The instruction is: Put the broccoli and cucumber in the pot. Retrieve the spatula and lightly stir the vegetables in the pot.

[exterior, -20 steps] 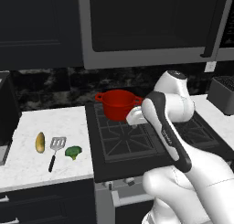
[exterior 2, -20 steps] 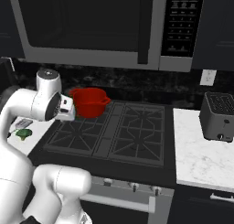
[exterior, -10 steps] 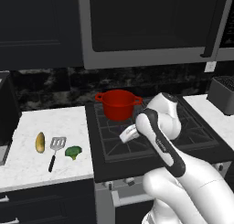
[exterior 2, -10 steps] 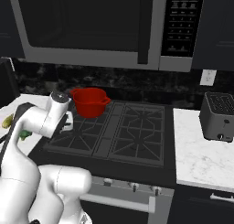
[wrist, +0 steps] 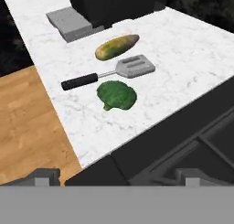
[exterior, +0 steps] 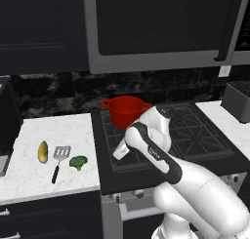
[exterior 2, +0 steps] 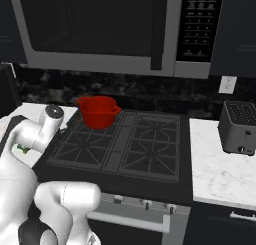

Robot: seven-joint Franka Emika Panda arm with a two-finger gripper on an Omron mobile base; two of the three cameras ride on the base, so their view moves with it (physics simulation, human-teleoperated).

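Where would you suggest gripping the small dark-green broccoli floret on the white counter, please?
Probably across the bumpy crown of the dark-green broccoli floret, coming straight down from above: it lies apart from the slotted metal spatula, and its short stem pokes out low near the marble.

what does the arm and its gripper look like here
The arm is glossy white with rounded, tube-like links, a dark band running along one link, and a grey cap on one joint. The gripper ends in two small, blocky dark grey fingertips. No cables show.
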